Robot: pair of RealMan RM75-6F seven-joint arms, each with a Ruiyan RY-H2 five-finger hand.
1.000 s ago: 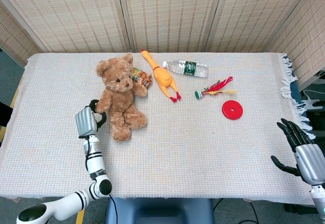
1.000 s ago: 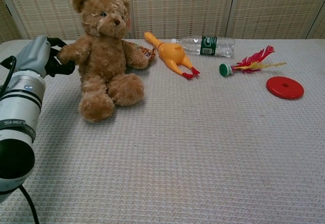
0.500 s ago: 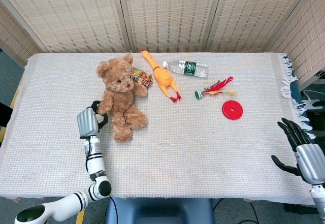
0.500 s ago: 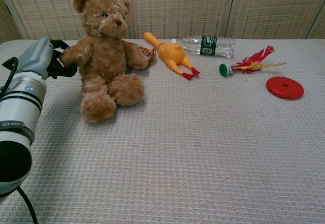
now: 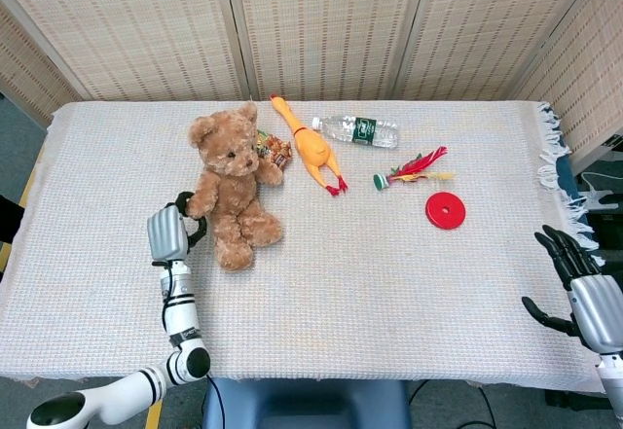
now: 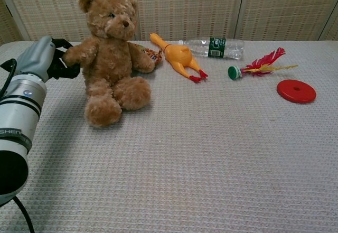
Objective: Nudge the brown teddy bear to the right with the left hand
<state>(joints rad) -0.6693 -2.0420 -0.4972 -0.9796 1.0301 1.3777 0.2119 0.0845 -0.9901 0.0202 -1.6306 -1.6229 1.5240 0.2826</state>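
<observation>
A: Spanning both views is the table (image 5: 389, 283) under a woven cloth; what sits on it?
B: The brown teddy bear (image 5: 233, 185) sits upright at left, beside a rubber chicken (image 5: 310, 147).
A: And the left robot hand (image 5: 171, 229)?
B: Its curled fingers (image 6: 67, 66) touch the bear's arm. The right robot hand (image 5: 584, 293) hangs off the table's right edge, fingers apart, holding nothing.

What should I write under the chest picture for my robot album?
The left hand touches the arm of the sitting brown teddy bear, beside a rubber chicken on the table.
</observation>
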